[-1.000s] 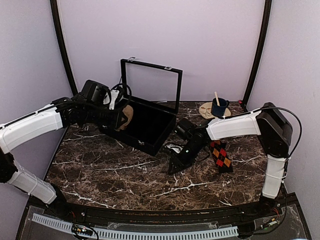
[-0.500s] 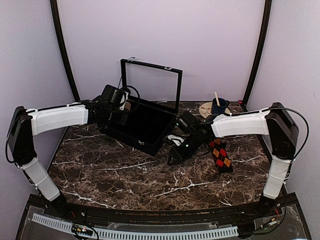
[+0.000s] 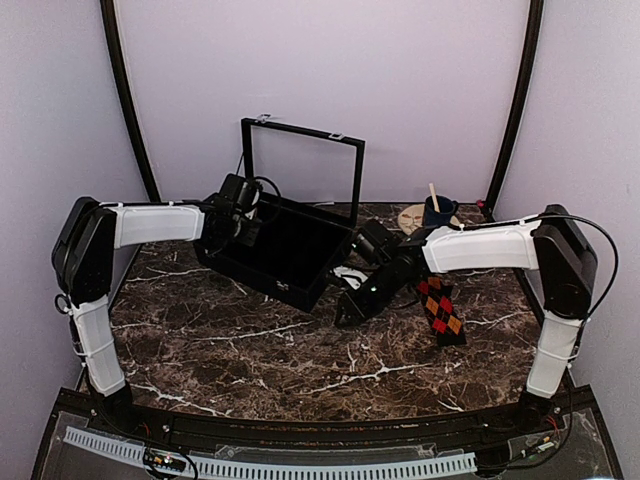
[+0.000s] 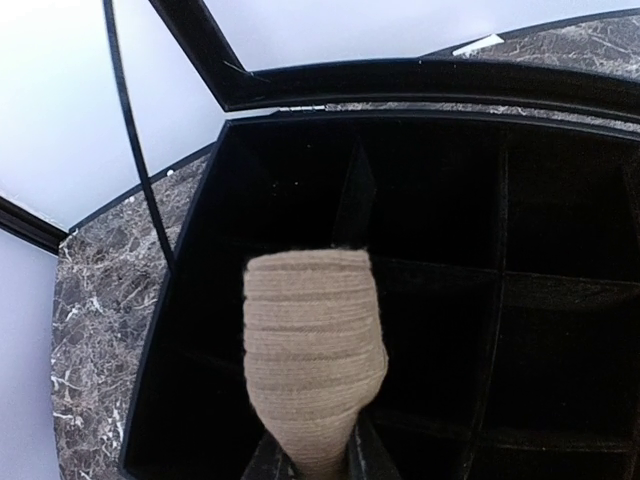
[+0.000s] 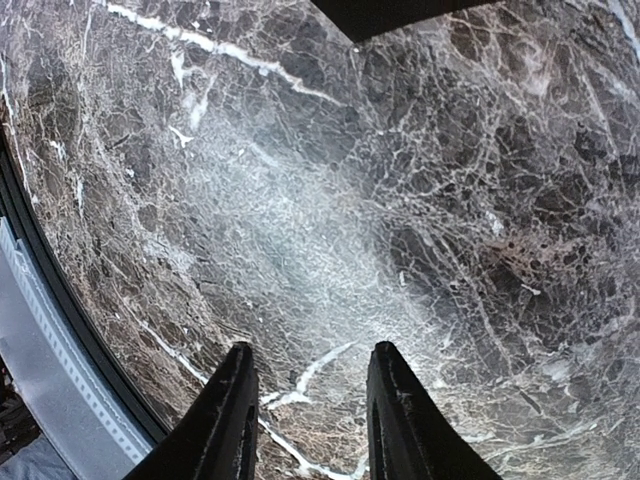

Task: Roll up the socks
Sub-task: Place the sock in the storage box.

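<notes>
The tan rolled sock (image 4: 313, 350) is soft ribbed knit; the black compartmented box (image 4: 420, 75) looks matt; the brown veined marble tabletop (image 5: 300, 200) shines.

No text or label can be read.

Two socks: one rolled tan sock (image 4: 313, 350) in the left gripper, one flat argyle sock (image 3: 441, 311) on the right of the worktop (image 3: 250, 350). One black box (image 3: 268, 284). One blue mug (image 3: 437, 216), one stick (image 3: 434, 195), one round mat (image 3: 410, 221). Two arms: left arm (image 3: 155, 224), right arm (image 3: 480, 248).
</notes>
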`<state>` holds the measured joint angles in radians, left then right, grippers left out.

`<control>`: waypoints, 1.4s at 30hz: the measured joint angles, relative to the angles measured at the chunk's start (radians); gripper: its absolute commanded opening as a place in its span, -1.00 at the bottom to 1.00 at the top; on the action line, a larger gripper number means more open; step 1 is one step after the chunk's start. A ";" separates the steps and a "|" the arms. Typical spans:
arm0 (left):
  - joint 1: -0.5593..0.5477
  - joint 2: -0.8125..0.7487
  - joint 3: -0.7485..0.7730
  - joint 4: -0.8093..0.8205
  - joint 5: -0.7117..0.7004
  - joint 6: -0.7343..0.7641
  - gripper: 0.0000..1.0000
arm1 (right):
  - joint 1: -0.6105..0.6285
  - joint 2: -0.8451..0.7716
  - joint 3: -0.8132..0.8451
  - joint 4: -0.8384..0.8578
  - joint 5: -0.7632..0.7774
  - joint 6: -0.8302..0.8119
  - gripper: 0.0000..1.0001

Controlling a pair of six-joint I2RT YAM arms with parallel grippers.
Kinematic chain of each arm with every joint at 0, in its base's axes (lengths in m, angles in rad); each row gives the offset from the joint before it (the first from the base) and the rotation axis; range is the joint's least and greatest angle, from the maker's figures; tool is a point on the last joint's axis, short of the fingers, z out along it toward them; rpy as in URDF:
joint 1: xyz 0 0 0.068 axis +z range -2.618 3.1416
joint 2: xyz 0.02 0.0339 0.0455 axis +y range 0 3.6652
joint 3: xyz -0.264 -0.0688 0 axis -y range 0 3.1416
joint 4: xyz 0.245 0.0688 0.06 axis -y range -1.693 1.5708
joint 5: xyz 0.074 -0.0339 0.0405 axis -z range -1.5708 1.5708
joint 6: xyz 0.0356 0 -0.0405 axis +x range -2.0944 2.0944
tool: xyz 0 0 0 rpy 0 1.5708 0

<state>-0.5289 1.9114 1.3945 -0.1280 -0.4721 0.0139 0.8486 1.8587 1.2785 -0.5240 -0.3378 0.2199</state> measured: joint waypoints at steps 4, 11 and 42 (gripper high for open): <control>0.001 0.035 0.010 -0.006 0.010 -0.014 -1.00 | 0.000 0.001 0.009 -0.001 0.003 -0.011 -0.30; 0.001 0.045 0.003 -0.055 0.031 -0.087 -1.00 | 0.000 0.013 0.016 -0.004 0.006 -0.024 -0.30; 0.025 0.133 0.174 -0.438 0.180 -0.726 -1.00 | 0.000 0.029 0.011 0.006 0.005 -0.043 -0.30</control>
<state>-0.5037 2.0441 1.5681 -0.5663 -0.2920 -0.7124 0.8486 1.8874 1.2892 -0.5175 -0.3332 0.1768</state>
